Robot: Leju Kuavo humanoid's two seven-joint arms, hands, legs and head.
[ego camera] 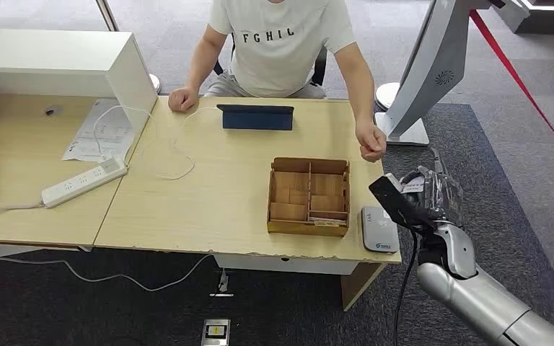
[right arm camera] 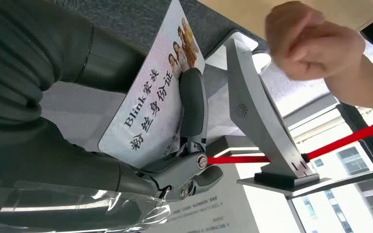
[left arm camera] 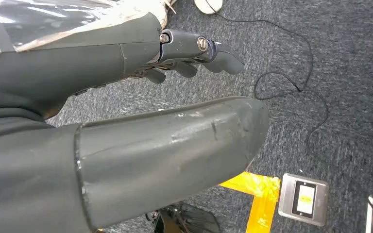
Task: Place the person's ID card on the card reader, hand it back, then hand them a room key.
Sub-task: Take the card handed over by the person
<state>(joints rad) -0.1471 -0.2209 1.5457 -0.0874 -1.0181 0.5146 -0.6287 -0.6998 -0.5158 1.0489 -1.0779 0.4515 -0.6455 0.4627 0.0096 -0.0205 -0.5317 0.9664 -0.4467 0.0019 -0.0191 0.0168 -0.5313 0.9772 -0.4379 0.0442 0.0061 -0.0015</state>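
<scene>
My right hand (ego camera: 431, 196) hovers just off the table's right edge, a little beyond the card reader (ego camera: 379, 230), a flat grey-white pad at the front right corner. It holds the ID card (right arm camera: 148, 109), white with printed text and small photos, between the thumb and a finger (right arm camera: 193, 104). In the head view the ID card (ego camera: 412, 184) is a small white patch at the hand. The person's fist (ego camera: 371, 145) is held up over the table edge just beyond my hand, and the fist (right arm camera: 315, 43) lies close to the card. My left hand (left arm camera: 126, 121) hangs over the carpet, holding nothing, fingers (left arm camera: 199, 53) apart.
A wooden box (ego camera: 309, 196) with compartments stands left of the reader. A dark blue tablet case (ego camera: 255, 117) lies before the seated person (ego camera: 281, 43). A power strip (ego camera: 84, 182), cable and papers (ego camera: 101, 130) sit at left. A white stand (ego camera: 433, 72) rises at right.
</scene>
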